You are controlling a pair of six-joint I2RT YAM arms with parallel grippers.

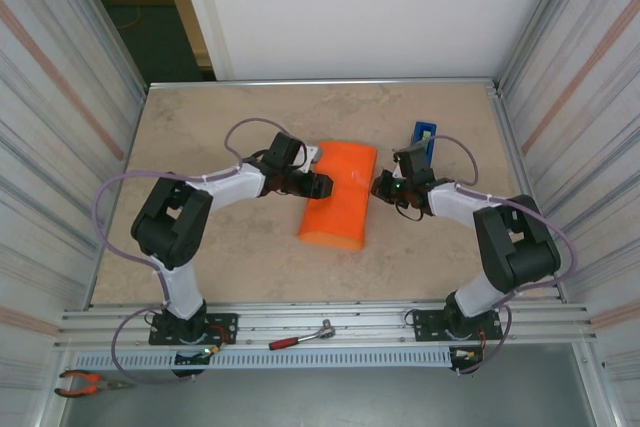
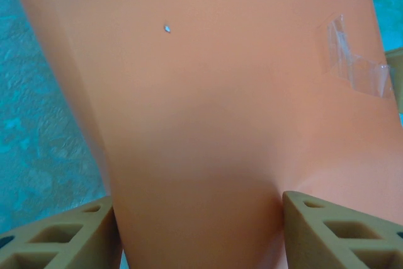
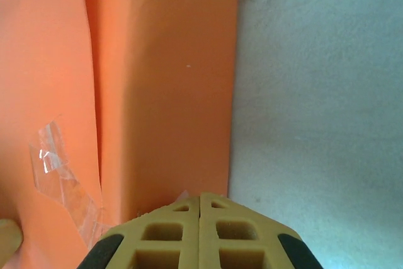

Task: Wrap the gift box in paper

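The orange paper (image 1: 337, 195) lies folded over into a long bundle at the middle of the table; the gift box is hidden under it. My left gripper (image 1: 318, 185) is at the bundle's left side. In the left wrist view the paper (image 2: 208, 124) runs between its tan fingers (image 2: 63, 237) and touches both. My right gripper (image 1: 380, 187) is at the bundle's right side, shut and empty, its tips (image 3: 200, 201) against the middle of that side. A strip of clear tape (image 3: 60, 168) sticks to the paper's overlap (image 2: 352, 61).
A blue tape dispenser (image 1: 424, 137) stands behind the right gripper. A red-handled ratchet (image 1: 300, 337) lies on the front rail and orange pliers (image 1: 90, 383) at the bottom left. Corrugated walls close in both sides of the table (image 1: 200, 247).
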